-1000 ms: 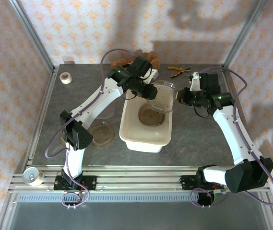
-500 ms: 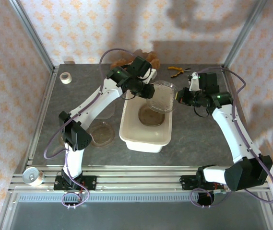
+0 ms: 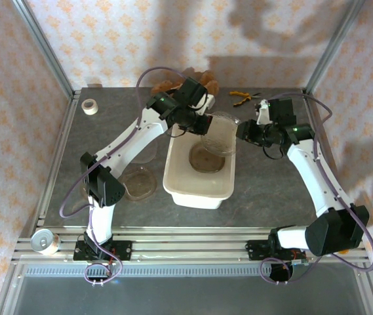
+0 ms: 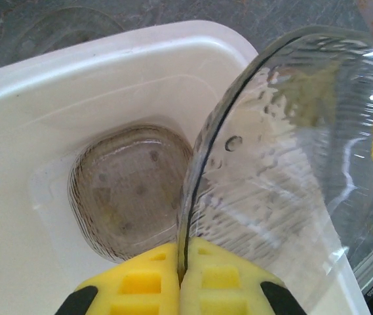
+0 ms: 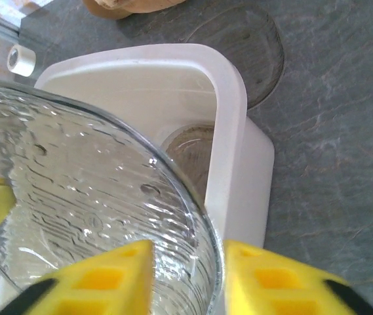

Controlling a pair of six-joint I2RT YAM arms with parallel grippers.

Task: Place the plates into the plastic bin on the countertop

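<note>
Left gripper (image 4: pixel 183 269) is clenched on the rim of the held plate (image 4: pixel 271 164), which stands on edge and tilted above the far end of the plastic bin (image 3: pixel 199 197). Right gripper (image 5: pixel 186 262) has its jaws apart, straddling that plate's other rim without pinching it.

Progress, my read: about a quarter done.
- Bin: one, on the countertop (image 3: pixel 271 190).
- Plates: four.
  - A brown-tinted plate (image 3: pixel 207 157) lies flat on the bin floor.
  - The held plate is in the air.
  - A countertop plate (image 3: pixel 139 184) sits just left of the bin.
  - A fainter clear plate (image 3: pixel 148 152) sits behind it, partly under the left arm.

Left to do: drop the held one in, then two more.

Small stuff: one pair of pliers (image 3: pixel 242 97), one tape roll (image 3: pixel 89 106).
</note>
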